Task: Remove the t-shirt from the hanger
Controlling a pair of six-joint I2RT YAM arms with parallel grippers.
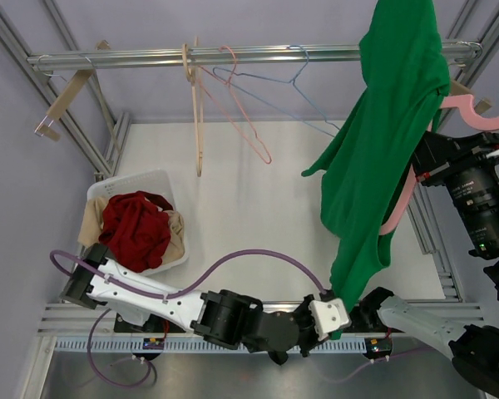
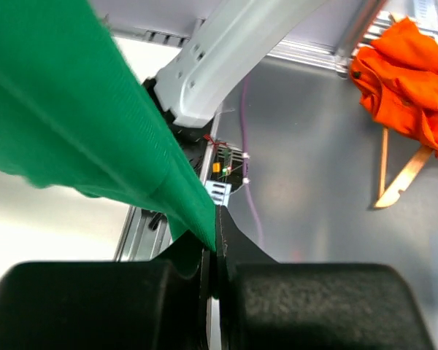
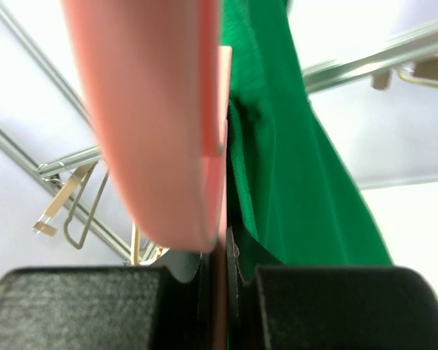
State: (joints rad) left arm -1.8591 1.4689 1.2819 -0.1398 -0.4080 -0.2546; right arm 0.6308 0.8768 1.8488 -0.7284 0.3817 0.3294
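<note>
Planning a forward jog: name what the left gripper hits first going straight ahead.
The left gripper pinches the green t-shirt; beyond that cloth, the right arm's white link looks first in line, depth uncertain.

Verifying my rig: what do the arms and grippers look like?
White links, black cylindrical joints. A purple cable loops along the left arm; the right arm shows a green light. The left gripper and right gripper have blocky black fingers.
</note>
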